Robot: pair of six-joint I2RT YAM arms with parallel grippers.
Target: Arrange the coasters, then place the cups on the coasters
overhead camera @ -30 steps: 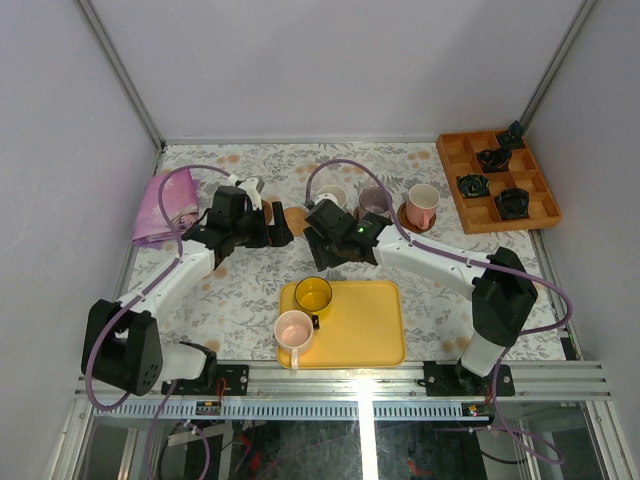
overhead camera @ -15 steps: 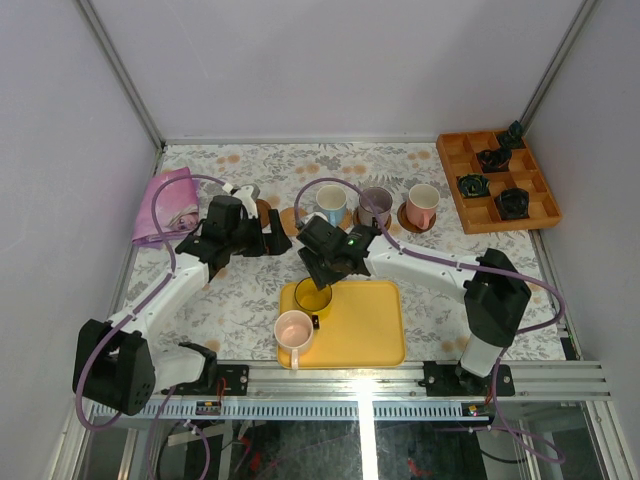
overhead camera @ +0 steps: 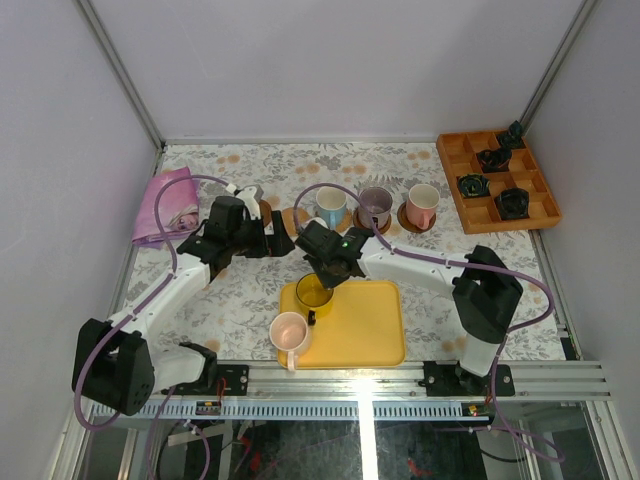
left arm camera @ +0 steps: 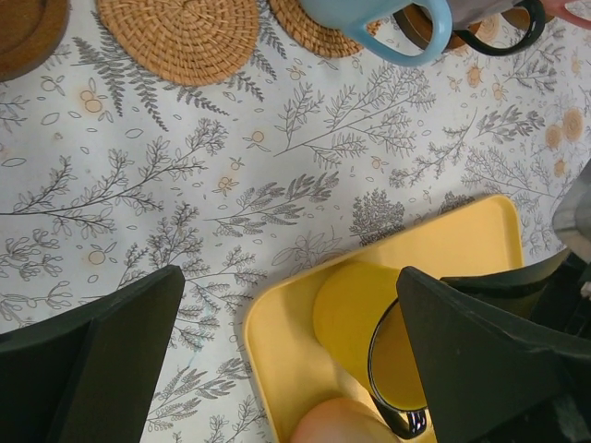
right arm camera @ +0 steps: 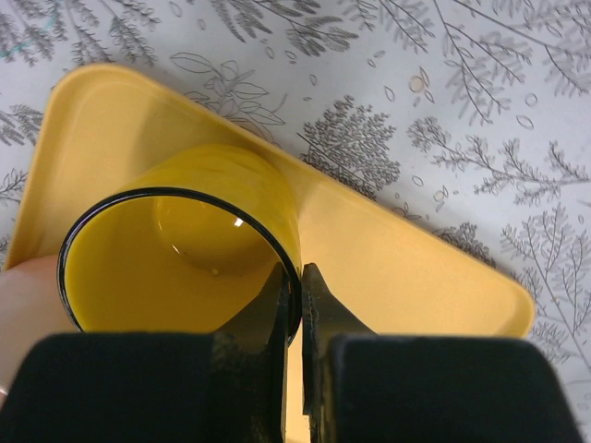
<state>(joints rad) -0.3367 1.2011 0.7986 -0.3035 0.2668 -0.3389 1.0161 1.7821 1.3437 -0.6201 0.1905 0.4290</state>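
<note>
On the yellow tray (overhead camera: 360,325) stand the yellow cup (overhead camera: 313,293) and the pink cup (overhead camera: 290,333). My right gripper (right arm camera: 297,300) is shut on the yellow cup's (right arm camera: 185,249) rim, one finger inside and one outside. The light blue cup (overhead camera: 330,205), purple-grey cup (overhead camera: 375,203) and cream-pink cup (overhead camera: 423,203) each sit on a coaster in a row at the back. A bare tan coaster (left arm camera: 178,35) and a dark coaster (left arm camera: 28,28) lie left of them. My left gripper (left arm camera: 291,314) hangs open above the tablecloth behind the tray's corner, holding nothing.
An orange compartment box (overhead camera: 495,180) with small black objects sits at the back right. A pink cloth (overhead camera: 165,205) lies at the back left. The floral tablecloth (left arm camera: 185,203) lies bare between the coasters and the tray (left arm camera: 462,249).
My right gripper came down and shut on the yellow cup's rim. The left arm shifted slightly and stayed open.
</note>
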